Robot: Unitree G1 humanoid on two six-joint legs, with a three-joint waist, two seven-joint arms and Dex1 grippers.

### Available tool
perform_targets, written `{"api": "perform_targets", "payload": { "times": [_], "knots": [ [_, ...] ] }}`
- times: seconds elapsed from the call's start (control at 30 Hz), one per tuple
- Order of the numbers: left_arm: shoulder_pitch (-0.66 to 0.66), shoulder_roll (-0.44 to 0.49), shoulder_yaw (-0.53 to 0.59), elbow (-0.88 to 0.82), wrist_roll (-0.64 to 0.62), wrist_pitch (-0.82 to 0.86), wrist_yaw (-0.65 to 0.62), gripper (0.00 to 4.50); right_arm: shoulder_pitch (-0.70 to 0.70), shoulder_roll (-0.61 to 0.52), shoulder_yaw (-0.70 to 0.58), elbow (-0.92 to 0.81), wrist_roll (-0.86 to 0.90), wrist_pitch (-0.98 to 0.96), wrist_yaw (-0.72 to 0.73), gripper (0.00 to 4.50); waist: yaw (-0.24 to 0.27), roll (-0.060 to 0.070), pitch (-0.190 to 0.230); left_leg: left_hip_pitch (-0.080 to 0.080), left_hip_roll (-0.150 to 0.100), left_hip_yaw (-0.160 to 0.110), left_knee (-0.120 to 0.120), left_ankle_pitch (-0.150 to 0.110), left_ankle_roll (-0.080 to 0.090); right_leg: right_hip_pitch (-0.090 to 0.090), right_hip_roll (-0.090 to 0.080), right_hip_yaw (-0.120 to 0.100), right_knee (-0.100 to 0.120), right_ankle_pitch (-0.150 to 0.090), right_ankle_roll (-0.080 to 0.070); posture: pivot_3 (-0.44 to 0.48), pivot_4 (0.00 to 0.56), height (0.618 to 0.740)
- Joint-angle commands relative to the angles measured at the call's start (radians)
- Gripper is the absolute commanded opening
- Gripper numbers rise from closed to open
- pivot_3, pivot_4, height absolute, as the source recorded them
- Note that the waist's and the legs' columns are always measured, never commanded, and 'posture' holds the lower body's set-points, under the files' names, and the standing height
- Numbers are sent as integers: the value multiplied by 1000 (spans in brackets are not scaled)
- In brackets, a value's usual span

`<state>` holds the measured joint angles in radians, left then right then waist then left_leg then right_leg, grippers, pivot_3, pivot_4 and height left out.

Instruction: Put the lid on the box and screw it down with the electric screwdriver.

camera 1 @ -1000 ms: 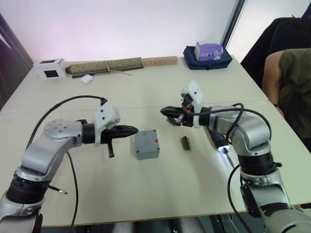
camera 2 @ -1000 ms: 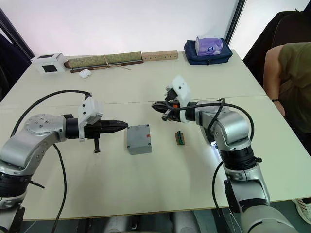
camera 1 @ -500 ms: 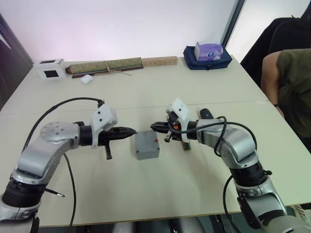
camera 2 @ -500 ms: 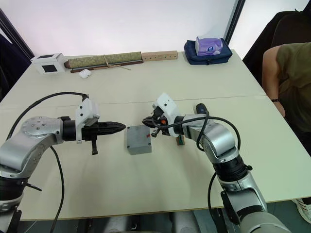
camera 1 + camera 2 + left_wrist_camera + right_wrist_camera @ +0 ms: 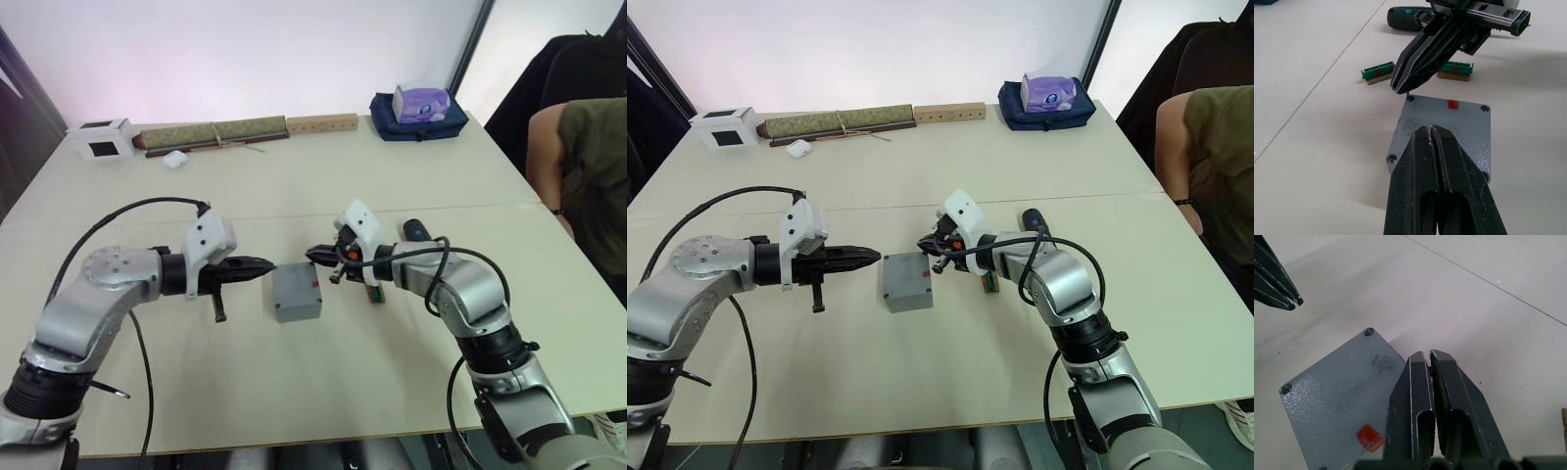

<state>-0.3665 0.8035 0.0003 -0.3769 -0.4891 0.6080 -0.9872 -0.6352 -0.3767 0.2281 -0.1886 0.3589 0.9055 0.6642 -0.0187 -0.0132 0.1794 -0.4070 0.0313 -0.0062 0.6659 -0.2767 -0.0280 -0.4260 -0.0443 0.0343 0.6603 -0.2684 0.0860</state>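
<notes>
The grey box (image 5: 297,294) stands mid-table with the lid (image 5: 1444,132) lying flat on it, its red mark (image 5: 1451,104) facing up. My left gripper (image 5: 271,264) is shut and empty, its tip level with the box's left side and a little short of it. My right gripper (image 5: 310,255) is shut, and its tip (image 5: 1400,89) hovers just over the lid's far corner hole (image 5: 1410,98). The dark blue electric screwdriver (image 5: 412,231) lies on the table behind my right forearm, which hides part of it.
Two green terminal strips (image 5: 1377,73) lie just right of the box. Along the back edge are a white cube (image 5: 101,137), a long green roll (image 5: 216,131), a wooden block (image 5: 321,123) and a blue pouch with tissues (image 5: 419,106). A person (image 5: 588,166) sits at the right.
Over the last second my right gripper dropped and swung left from mid-air to the lid's far corner. The left gripper barely moved, and the box stayed put.
</notes>
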Motion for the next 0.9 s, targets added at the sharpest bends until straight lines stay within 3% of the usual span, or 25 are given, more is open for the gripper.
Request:
{"api": "perform_targets", "payload": {
  "times": [0.03, 0.9],
  "knots": [
    [-12, 7, 17, -33, -10, -4, 4, 0, 9, 2, 4, -21, 1, -15, 2, 55, 0, 0, 0, 0, 0, 0, 0, 0, 0, 0, 0, 0, 0, 0, 0, 0, 150, 740],
    [-23, 1, 2, -31, -11, -6, 3, 0, 48, -13, 34, -2, -26, -50, 17, 55, 0, 0, 0, 0, 0, 0, 0, 0, 0, 0, 0, 0, 0, 0, 0, 0, 150, 740]
  ]
}}
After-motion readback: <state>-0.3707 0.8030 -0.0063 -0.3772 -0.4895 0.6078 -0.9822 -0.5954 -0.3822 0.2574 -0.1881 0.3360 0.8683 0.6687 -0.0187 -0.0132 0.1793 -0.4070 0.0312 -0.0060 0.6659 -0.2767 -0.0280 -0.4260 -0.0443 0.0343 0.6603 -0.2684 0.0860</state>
